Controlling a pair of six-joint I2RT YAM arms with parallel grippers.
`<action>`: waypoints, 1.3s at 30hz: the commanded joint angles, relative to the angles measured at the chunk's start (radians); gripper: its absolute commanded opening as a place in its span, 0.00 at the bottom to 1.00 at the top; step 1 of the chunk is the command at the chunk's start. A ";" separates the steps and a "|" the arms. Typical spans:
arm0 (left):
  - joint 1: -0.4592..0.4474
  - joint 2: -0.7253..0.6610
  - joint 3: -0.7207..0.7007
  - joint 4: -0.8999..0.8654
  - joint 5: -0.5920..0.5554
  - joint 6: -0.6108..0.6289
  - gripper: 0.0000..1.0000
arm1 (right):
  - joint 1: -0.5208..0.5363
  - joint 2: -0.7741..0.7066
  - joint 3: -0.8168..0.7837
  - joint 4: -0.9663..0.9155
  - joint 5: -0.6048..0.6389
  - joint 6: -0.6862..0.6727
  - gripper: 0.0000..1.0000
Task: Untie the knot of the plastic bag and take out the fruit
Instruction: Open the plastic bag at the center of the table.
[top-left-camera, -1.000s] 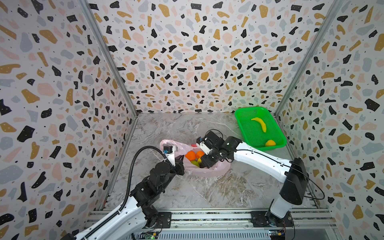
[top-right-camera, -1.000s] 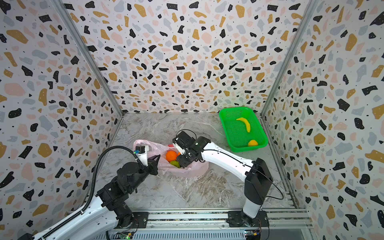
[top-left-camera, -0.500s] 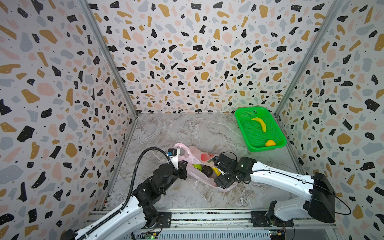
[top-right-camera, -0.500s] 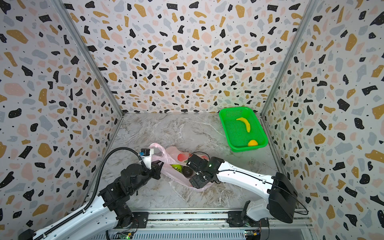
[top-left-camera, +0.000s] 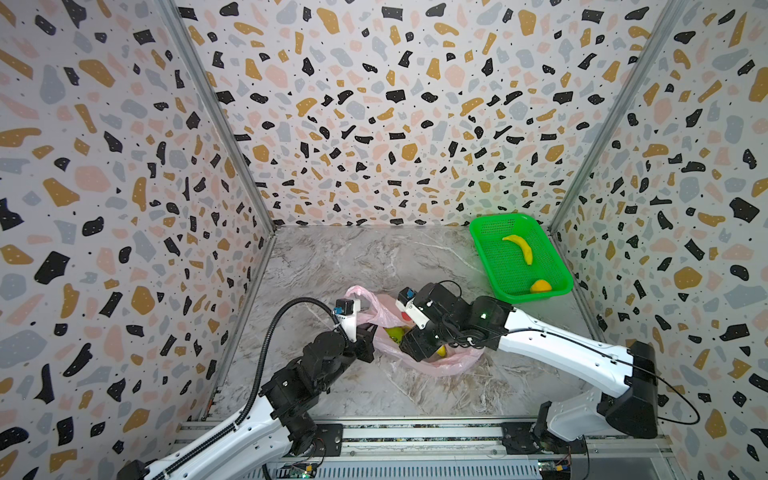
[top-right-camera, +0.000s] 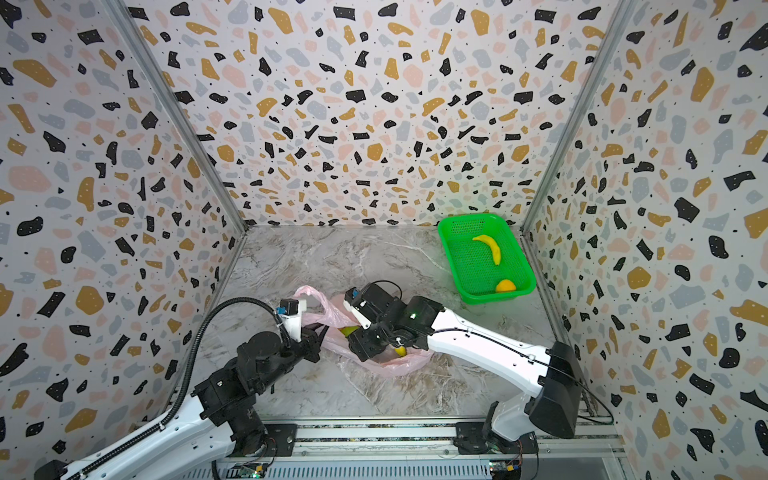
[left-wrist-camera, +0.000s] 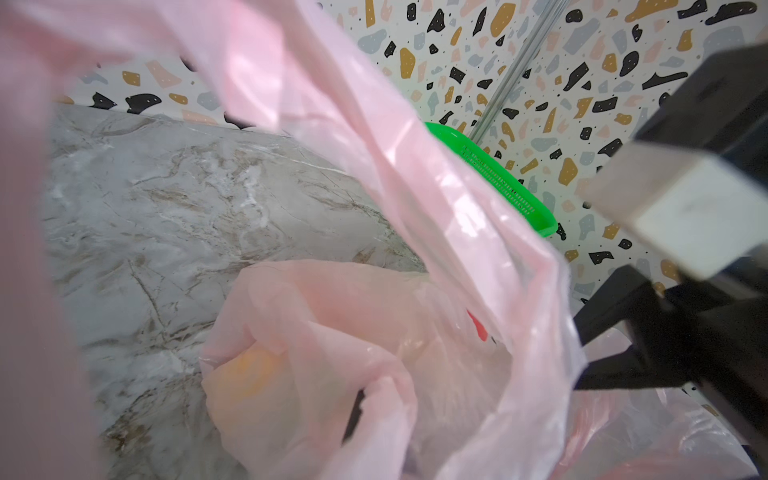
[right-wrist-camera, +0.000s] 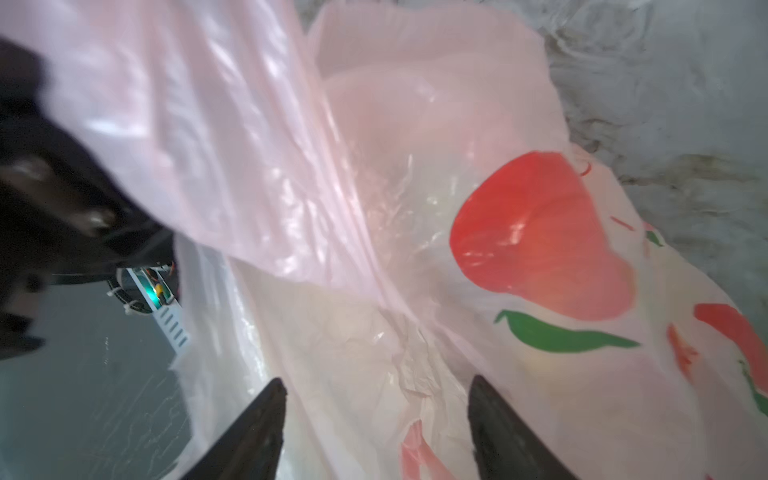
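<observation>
Marble tabletop (top-left-camera: 332, 257): crumpled pink plastic bag (top-left-camera: 451, 362) in clamped left claw (top-left-camera: 369, 343), right claw (right-wrist-camera: 376, 415) apart

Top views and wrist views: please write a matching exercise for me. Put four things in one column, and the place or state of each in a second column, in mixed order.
Column 1
1. banana
2. plastic bag
3. left gripper
4. right gripper

Column 2
A. shut on the bag's edge
B. lying in the green basket
C. open, jaws apart near the red print
D. pale pink, lying on the table

Pairs: 1-B, 2-D, 3-A, 4-C
</observation>
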 joint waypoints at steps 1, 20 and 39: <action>-0.006 -0.004 0.005 0.007 -0.009 -0.009 0.00 | 0.000 -0.021 0.012 0.025 -0.051 0.031 0.62; -0.027 0.031 -0.004 0.007 0.017 -0.006 0.00 | -0.190 0.053 -0.228 0.505 0.199 0.077 0.98; -0.077 0.133 0.035 0.075 0.008 -0.045 0.00 | -0.241 0.036 -0.137 0.355 0.102 -0.126 1.00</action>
